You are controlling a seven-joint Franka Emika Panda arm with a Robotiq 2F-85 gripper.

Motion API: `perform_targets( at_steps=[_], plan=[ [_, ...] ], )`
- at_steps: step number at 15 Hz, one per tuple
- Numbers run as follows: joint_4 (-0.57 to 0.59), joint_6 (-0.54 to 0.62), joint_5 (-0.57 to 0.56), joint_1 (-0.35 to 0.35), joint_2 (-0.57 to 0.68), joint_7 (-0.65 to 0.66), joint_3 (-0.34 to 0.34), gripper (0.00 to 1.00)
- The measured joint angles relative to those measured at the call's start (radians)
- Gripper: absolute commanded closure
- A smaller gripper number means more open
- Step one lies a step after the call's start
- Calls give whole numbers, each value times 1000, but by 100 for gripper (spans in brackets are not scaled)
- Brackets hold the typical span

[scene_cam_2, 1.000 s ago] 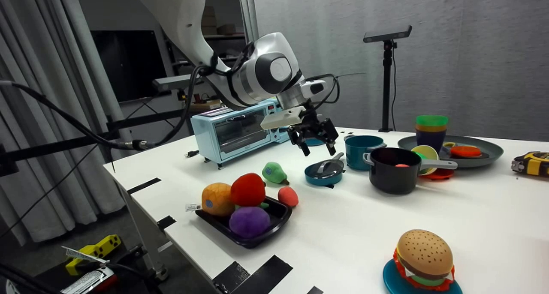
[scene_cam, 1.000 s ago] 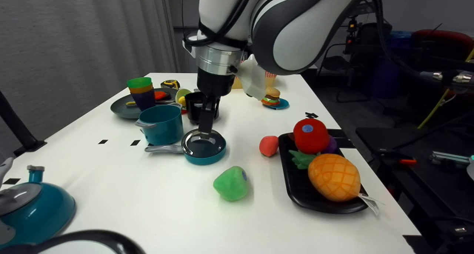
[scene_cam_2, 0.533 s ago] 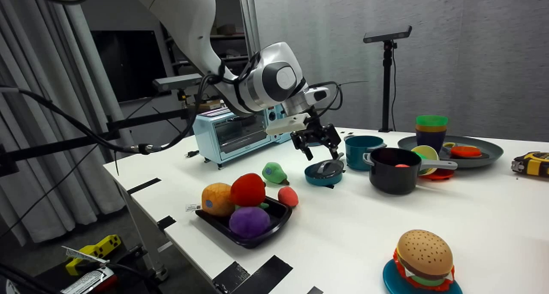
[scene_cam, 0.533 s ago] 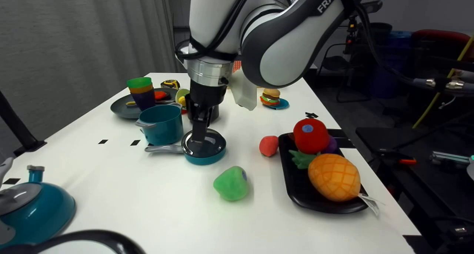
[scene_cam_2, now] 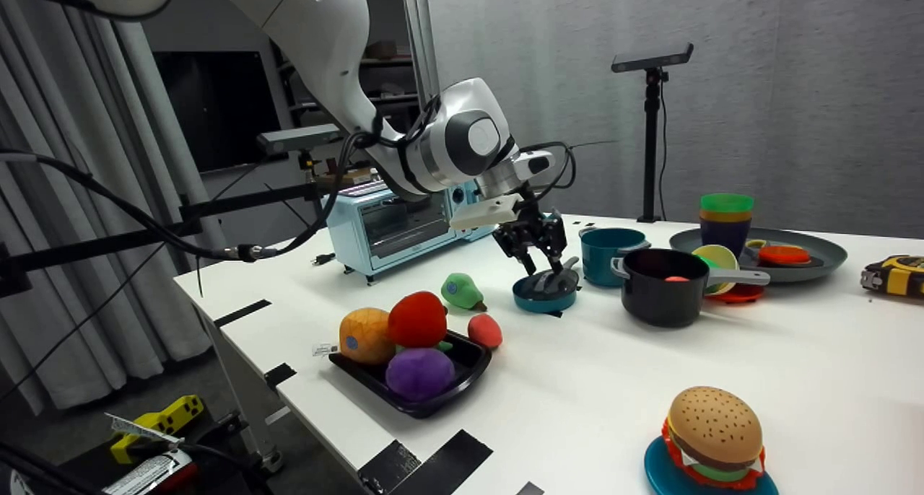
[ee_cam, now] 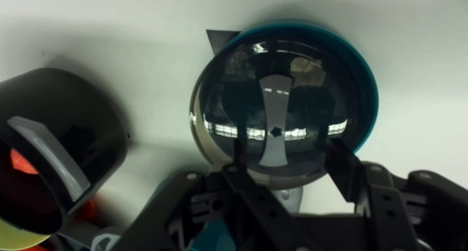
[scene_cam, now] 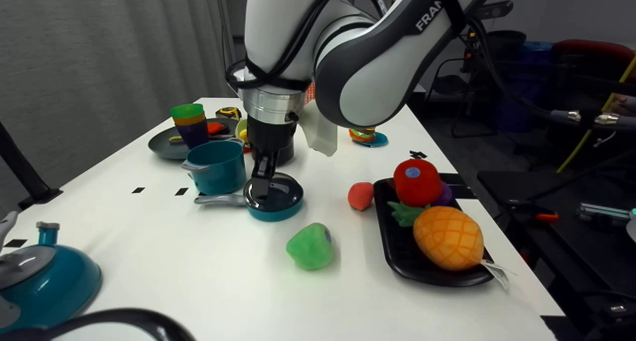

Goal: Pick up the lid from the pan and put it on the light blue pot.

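The dark lid point(ee_cam: 234, 97) with a grey bar knob point(ee_cam: 276, 112) sits on the small teal pan point(ee_cam: 369, 93); in exterior views the lid point(scene_cam: 287, 192) and pan point(scene_cam_2: 545, 305) also show. My gripper point(ee_cam: 287, 146) is partly open just above the lid, with fingers on both sides of the knob's near end and a gap on each side. In both exterior views the gripper point(scene_cam_2: 543, 268) is low over the lid; whether the tips touch it I cannot tell. The light blue pot point(scene_cam: 216, 174), uncovered, stands beside the pan, also in an exterior view point(scene_cam_2: 603, 260).
A black pot point(scene_cam_2: 660, 296) stands close to the pan and the light blue pot. A green toy point(scene_cam: 310, 246), a pink toy point(scene_cam: 360, 196) and a black fruit tray point(scene_cam: 392, 249) lie nearby. A teal kettle point(scene_cam: 69, 281) and a toaster oven point(scene_cam_2: 404, 231) stand farther off.
My gripper has moved down to the lid and slightly toward the pan's handle side. Its fingers have drawn closer together. The lid, pan and pot have not moved.
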Motion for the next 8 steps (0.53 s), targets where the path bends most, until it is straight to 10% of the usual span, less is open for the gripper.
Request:
perform_targets(
  at_steps=[4, 8],
  plan=[
    [3, 0, 0, 5, 4, 0, -2, 99],
    [6, 0, 7, 5, 6, 2, -8, 96]
  ],
)
